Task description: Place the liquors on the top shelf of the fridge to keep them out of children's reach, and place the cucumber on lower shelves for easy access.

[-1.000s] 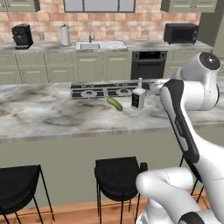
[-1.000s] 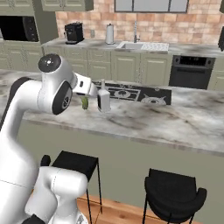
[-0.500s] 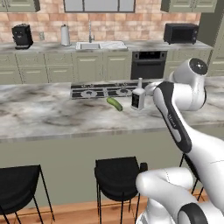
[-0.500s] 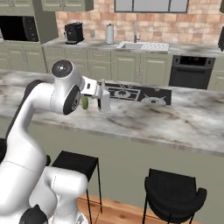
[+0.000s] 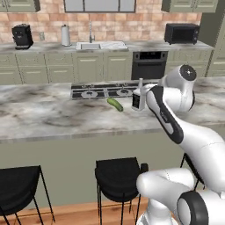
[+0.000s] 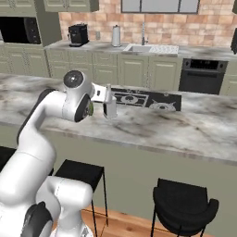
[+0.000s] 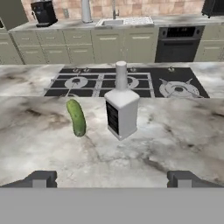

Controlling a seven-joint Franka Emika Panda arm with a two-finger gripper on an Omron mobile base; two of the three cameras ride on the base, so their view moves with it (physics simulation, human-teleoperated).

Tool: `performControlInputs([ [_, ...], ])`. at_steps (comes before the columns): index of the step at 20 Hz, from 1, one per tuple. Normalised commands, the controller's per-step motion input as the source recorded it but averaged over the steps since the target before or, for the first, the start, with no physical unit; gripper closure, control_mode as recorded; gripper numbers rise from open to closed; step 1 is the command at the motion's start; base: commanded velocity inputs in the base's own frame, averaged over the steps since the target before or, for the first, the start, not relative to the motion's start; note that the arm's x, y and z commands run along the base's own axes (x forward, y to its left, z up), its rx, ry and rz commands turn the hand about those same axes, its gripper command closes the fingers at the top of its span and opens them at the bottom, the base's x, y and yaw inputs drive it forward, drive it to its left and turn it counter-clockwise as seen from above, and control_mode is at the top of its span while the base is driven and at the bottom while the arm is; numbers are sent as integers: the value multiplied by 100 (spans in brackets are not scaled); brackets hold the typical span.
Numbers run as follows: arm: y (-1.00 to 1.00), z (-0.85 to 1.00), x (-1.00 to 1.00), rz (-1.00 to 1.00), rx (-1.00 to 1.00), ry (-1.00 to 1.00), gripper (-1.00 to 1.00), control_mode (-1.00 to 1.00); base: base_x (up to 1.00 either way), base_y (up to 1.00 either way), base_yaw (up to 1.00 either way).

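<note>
hand (image 7: 112, 177): released, jaws spread wide, holding nothing
bottle (image 7: 121, 107): upright on counter (image 7: 175, 135), at 12 o'clock from the hand
cucumber (image 7: 77, 117): lying at bottle's 9 o'clock, apart
grasp: come in level, centre on the body below the shoulder, avoid the cucumber
label: black, no text readable

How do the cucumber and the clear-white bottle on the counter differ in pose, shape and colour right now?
The cucumber lies flat on the marble counter; the bottle stands upright. The cucumber is dark green, the bottle pale and clear-white with a black label. The cucumber is rounded and slightly curved, the bottle square-shouldered with a narrow neck, and it rises well above the cucumber. Both sit side by side, apart, just in front of the cooktop, untouched by the open gripper.
</note>
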Motion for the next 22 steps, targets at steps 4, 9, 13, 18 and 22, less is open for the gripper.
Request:
performControlInputs([
  [4,-9,-3,47,0,0,0,-100,-100,0,0,0],
  [9,-6,-13,45,1,0,0,-100,-100,0,0,0],
  [13,0,-17,42,1,0,0,-100,-100,0,0,0],
  [18,0,-19,40,1,0,0,-100,-100,0,0,0],
  [22,0,-17,45,2,0,0,-100,-100,0,0,0],
])
